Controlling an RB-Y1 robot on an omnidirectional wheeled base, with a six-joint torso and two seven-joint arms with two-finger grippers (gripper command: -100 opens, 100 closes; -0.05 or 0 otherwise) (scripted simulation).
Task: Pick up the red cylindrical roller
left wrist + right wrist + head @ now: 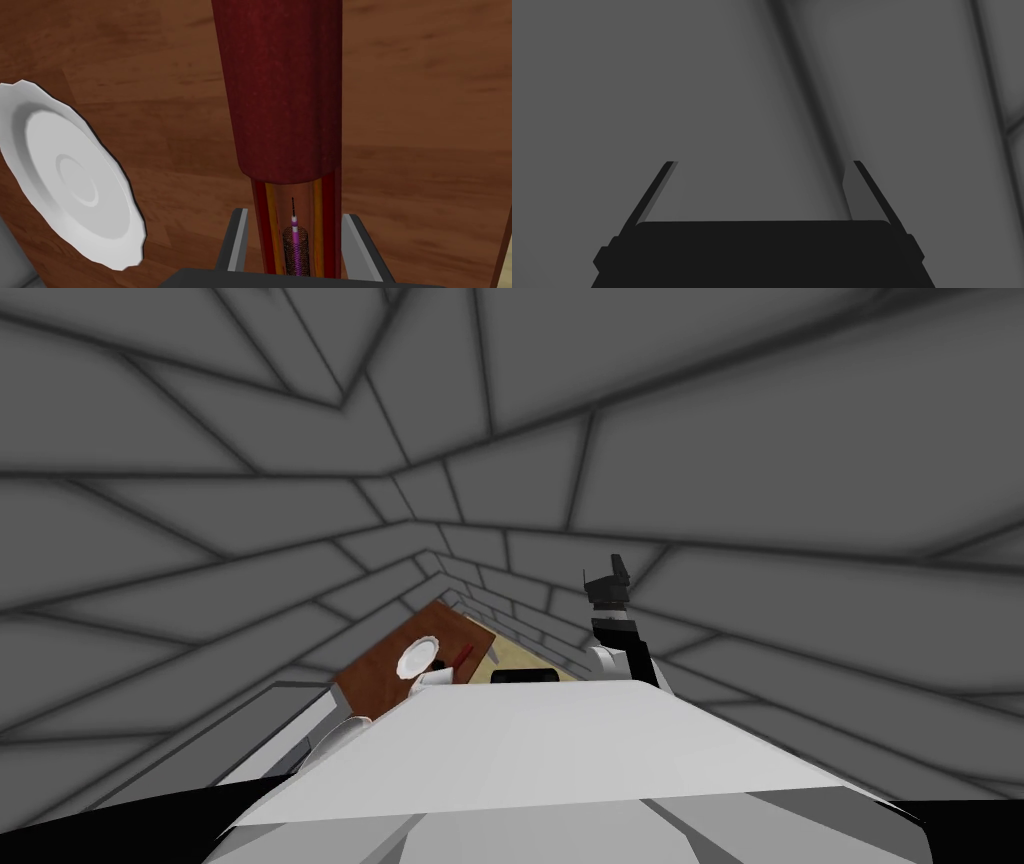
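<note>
Our left gripper [296,214] clamps the dark red roller [282,90] between its fingers; the roller's far end is cut off. A white plate [75,180] lies beside it on the wooden surface [425,100]. Our right gripper [763,163] is raised, fingers apart.

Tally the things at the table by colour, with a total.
Red: 1, the roller
White: 1, the plate
Total: 2, both seen against the brown table
</note>
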